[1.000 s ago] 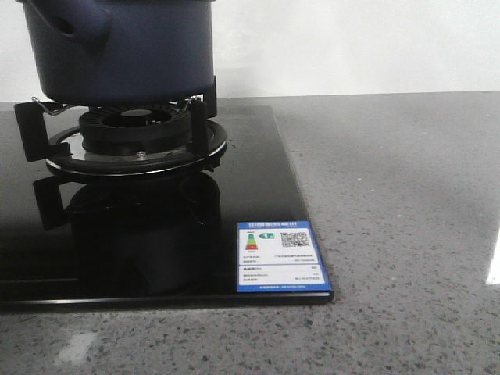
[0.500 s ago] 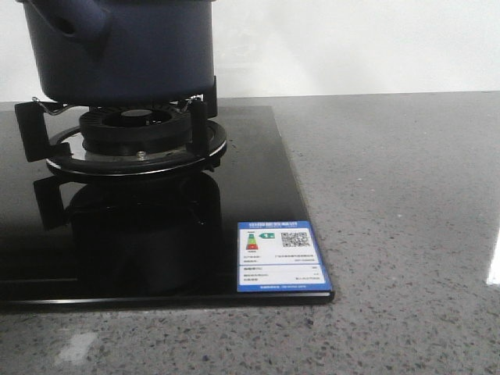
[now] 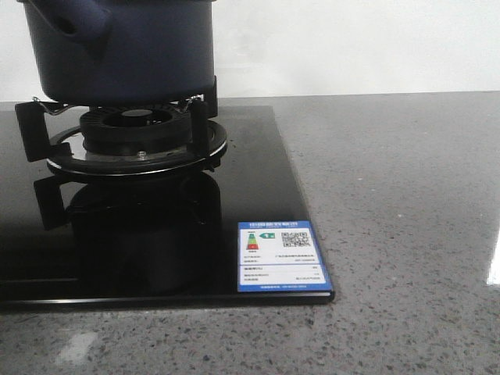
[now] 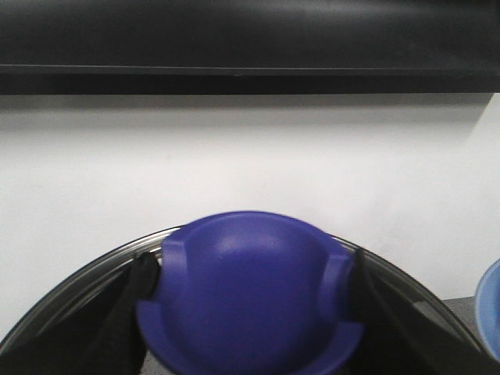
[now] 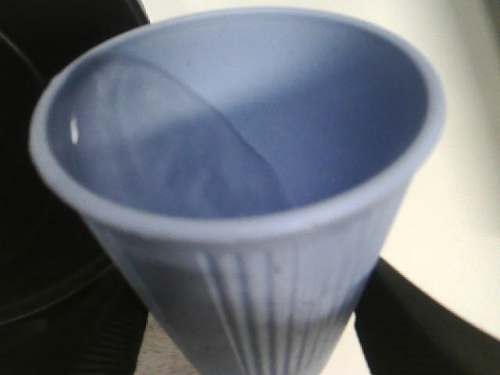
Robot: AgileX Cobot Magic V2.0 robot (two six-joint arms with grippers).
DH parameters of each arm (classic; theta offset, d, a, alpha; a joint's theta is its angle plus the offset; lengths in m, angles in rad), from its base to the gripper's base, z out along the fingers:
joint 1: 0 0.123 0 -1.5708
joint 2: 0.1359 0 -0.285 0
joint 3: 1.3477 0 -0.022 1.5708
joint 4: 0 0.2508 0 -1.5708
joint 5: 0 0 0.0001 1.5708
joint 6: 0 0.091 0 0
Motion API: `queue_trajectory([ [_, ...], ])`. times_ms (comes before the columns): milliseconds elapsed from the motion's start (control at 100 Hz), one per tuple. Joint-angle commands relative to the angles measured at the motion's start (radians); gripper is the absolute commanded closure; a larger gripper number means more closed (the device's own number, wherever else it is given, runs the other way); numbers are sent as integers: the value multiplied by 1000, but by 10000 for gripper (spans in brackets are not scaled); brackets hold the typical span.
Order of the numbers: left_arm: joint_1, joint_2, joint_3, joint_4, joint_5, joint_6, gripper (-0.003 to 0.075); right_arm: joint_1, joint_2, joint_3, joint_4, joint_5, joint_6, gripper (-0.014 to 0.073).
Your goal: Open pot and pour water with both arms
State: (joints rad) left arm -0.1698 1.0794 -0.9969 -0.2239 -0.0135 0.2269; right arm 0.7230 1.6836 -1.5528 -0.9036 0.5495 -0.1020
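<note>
The dark navy pot stands on the burner grate at the far left, its stubby handle facing me and its top cut off by the frame. Neither gripper shows in the front view. My left gripper is shut on the round blue lid knob, black fingers on both sides, with the glass lid's rim curving behind. My right gripper is shut on a light blue ribbed cup, which is tilted. A curved line inside it looks like a liquid surface. A dark round rim lies beside the cup.
The gas burner with its black pot supports sits on a glossy black glass hob carrying a blue-and-white label at its front right corner. Grey speckled countertop extends to the right, with a white wall behind.
</note>
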Motion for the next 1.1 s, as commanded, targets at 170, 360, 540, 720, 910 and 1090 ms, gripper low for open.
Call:
queue_trajectory([
  [170, 2, -26, -38, 2, -108, -2, 330, 3, -23, -41, -289, -54, -5, 344],
  [360, 2, -26, -38, 2, -108, -2, 330, 3, -21, -41, -416, -56, -5, 344],
  [540, 2, -26, -38, 2, -108, -2, 330, 3, -21, -41, -524, -56, -5, 344],
  [720, 2, -26, -38, 2, -108, -2, 330, 3, -21, -41, -579, -56, -5, 344],
  [910, 2, -26, -38, 2, -108, -2, 330, 3, -21, -41, -661, -56, -5, 344],
  [1090, 2, -26, -38, 2, -108, -2, 330, 3, -21, -41, -712, -68, -5, 344],
])
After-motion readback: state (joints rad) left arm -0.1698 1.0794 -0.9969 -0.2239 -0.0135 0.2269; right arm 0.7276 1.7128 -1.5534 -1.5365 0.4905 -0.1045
